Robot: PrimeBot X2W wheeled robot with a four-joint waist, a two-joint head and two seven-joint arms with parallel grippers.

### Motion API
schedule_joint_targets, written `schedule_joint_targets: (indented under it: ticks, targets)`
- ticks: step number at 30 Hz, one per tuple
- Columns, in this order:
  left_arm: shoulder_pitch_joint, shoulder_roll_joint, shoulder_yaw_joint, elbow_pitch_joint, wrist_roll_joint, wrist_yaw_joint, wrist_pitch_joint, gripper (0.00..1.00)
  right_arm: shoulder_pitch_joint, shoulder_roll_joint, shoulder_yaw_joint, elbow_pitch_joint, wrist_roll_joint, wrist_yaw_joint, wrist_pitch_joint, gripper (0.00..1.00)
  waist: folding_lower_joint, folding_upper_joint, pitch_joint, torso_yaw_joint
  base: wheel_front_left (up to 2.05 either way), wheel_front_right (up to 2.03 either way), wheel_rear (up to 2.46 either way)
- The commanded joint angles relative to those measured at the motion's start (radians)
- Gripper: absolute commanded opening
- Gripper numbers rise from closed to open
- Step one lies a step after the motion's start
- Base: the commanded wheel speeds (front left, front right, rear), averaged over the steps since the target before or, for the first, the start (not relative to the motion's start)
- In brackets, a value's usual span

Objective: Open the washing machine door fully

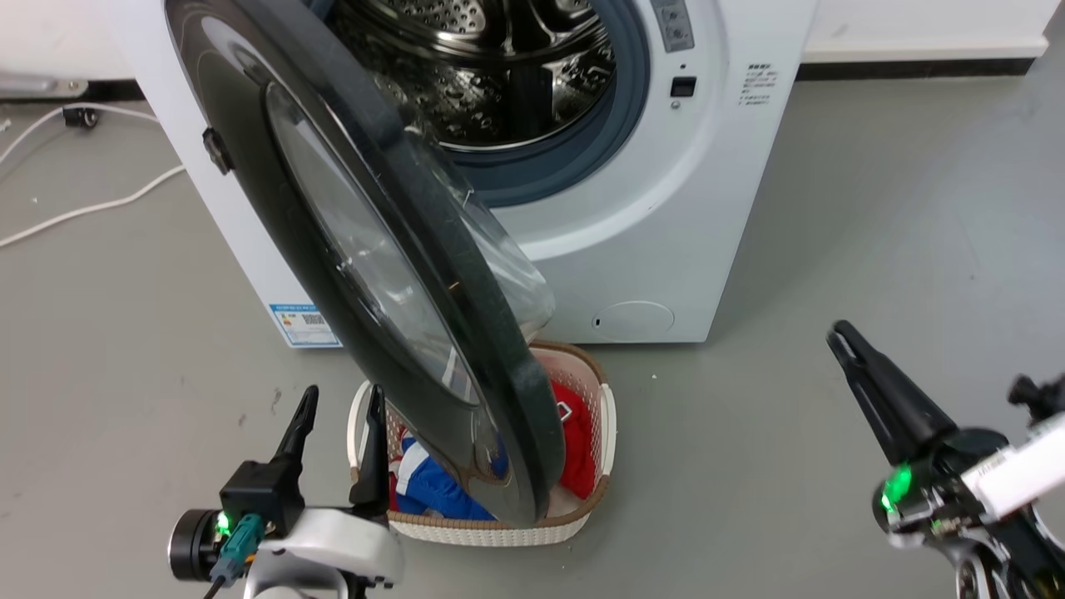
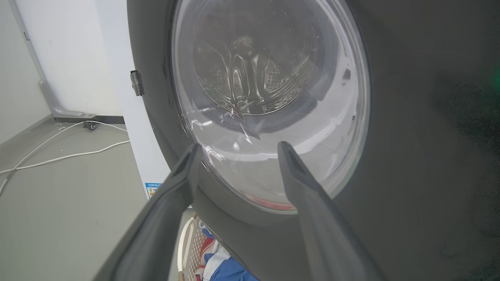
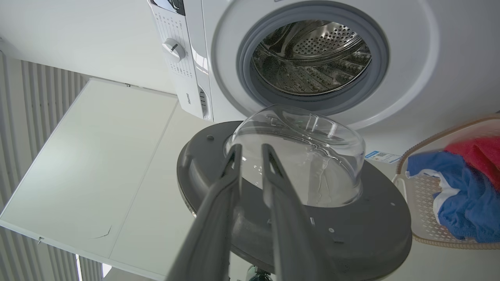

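The left end effector is nearest, low on the robot's left, with its two fingers well apart and nothing between them. In the left wrist view they look at the glossy outer face of the washing machine door; I cannot tell if a fingertip touches it. The right end effector hangs well apart on the right, its fingers almost together and empty, and points at the inner side of the door.

Just behind the left fingers stands a white laundry basket with red and blue clothes, and the free edge of the door hangs over it.

The door stands about halfway open, roughly square to the front of the washing machine. It is round, so it has no real long axis. Its plane runs from the hinge on the machine's left side out toward the robot. The outer face looks to the robot's left, and the glass bowl bulges to the right.

To finish, I think the door must swing further to the left, around the upright hinge line. The push is best placed on the dark inner ring near the free edge, not on the glass, and should follow the arc. The left arm probably has to clear this path first.

Behind, the drum is open to view.
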State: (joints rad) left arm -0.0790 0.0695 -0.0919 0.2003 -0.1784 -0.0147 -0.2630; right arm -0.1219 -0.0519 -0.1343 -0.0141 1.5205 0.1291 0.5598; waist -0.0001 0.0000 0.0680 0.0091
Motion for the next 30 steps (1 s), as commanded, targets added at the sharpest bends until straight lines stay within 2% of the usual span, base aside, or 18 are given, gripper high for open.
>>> schedule_joint_targets:
  ticks: [1,6,8,13,16,18,22,27,30]
  targets:
    - [0.019,0.007,0.008,0.001,0.001,-0.002,-0.003,1.00,0.042,0.002,-0.003,-0.025,-0.006,0.003,-0.035,1.00,0.0001,0.0000,-0.017,-0.008,0.00,0.00,0.00]
    - [0.053,0.013,0.022,0.006,-0.003,-0.004,-0.003,1.00,0.135,0.002,0.001,-0.080,-0.071,0.003,-0.161,1.00,0.0001,0.0000,-0.046,-0.018,0.00,0.00,0.00]
    - [0.065,0.015,0.027,0.006,-0.007,-0.001,-0.003,1.00,0.165,0.002,0.000,-0.094,-0.155,0.003,-0.223,1.00,0.0001,0.0000,-0.053,-0.022,0.00,0.00,0.00]
    - [0.083,0.017,0.031,0.005,-0.010,-0.001,-0.003,1.00,0.180,-0.021,0.016,-0.118,-0.480,0.003,-0.379,1.00,0.0001,0.0000,-0.065,-0.025,0.00,0.00,0.00]
    - [0.087,0.020,0.034,0.010,-0.015,-0.005,-0.003,1.00,0.169,-0.068,0.029,-0.139,-0.736,0.003,-0.474,1.00,0.0001,0.0000,-0.071,-0.024,0.00,0.00,0.00]
    - [0.087,0.022,0.035,0.011,-0.017,-0.006,-0.003,1.00,0.167,-0.072,0.043,-0.144,-0.933,0.003,-0.538,1.00,0.0001,0.0000,-0.077,-0.023,0.00,0.00,0.00]
    - [0.089,0.023,0.034,0.011,-0.017,-0.003,-0.003,1.00,0.181,-0.085,0.060,-0.158,-1.134,0.002,-0.573,1.00,0.0001,0.0000,-0.082,-0.020,0.00,0.00,0.00]
    - [0.096,0.029,0.033,0.016,-0.016,-0.001,-0.003,1.00,0.229,-0.064,0.068,-0.147,-1.267,0.002,-0.591,1.00,0.0001,0.0000,-0.091,-0.011,0.00,0.00,0.00]
    - [0.101,0.033,0.032,0.019,-0.016,0.001,-0.003,1.00,0.268,-0.050,0.072,-0.135,-1.308,0.002,-0.599,1.00,0.0001,0.0000,-0.099,-0.006,0.00,0.00,0.00]
